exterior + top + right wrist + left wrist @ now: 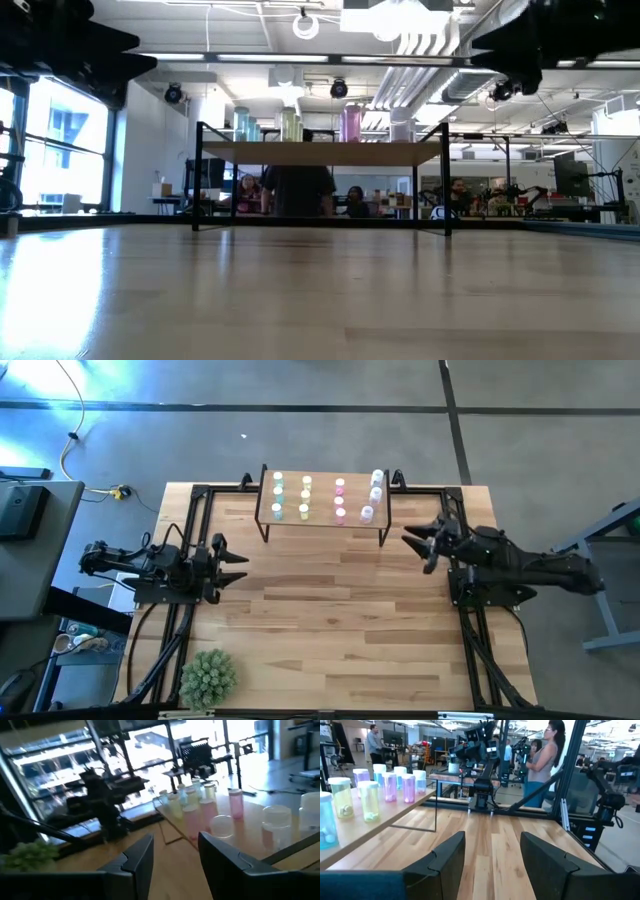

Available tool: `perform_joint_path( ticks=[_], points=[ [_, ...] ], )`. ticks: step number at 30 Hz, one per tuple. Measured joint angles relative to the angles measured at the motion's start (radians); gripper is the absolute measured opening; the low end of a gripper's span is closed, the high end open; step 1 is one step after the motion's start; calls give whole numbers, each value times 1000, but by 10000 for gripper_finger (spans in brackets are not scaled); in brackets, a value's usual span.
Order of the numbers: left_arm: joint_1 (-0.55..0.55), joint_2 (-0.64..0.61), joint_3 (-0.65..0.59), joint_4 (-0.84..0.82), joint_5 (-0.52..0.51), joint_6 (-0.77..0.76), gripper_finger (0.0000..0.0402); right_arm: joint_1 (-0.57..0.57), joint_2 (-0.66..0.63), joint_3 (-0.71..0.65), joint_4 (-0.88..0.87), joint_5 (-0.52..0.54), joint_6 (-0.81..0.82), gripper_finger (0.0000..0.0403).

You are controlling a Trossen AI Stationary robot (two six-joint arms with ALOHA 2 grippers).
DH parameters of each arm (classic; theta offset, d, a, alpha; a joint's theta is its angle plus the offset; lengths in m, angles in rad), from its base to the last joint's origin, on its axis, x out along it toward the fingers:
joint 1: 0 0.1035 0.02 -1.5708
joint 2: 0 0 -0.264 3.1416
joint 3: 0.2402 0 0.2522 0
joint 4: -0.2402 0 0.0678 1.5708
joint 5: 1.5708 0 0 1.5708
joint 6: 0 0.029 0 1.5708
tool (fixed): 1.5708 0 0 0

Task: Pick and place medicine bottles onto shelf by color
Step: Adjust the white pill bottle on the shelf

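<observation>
Both grippers, left (240, 568) and right (412, 542), hang apparently parted, empty; bottles (306, 497) fill shelf (322, 520)

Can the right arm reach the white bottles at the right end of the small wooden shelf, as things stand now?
Probably yes. The right gripper is open, empty, beside the light-wood shelf; bare tabletop lies between it and the white bottles.

Spiky green plant ball (208, 677), yellow cable (68, 452), people (543, 760)

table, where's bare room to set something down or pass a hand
Bare wood spans the middle between the left gripper and right gripper, from the shelf to the plant ball. The shelf itself is crowded with medicine bottles.
</observation>
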Motion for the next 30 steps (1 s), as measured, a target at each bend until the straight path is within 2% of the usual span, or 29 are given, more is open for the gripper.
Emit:
perform_joint_path(
  ticks=[10,19,24,30],
  points=[
    [0,0,0,0,-22,0,179,-6,409,421,-248,169,32,146],
    [0,0,0,0,-22,52,179,-62,693,706,-471,169,118,137],
    [0,0,0,0,-21,38,179,-84,789,779,-491,97,118,88],
    [0,0,0,1,-19,34,179,-84,856,808,-486,88,119,8]
  ],
)
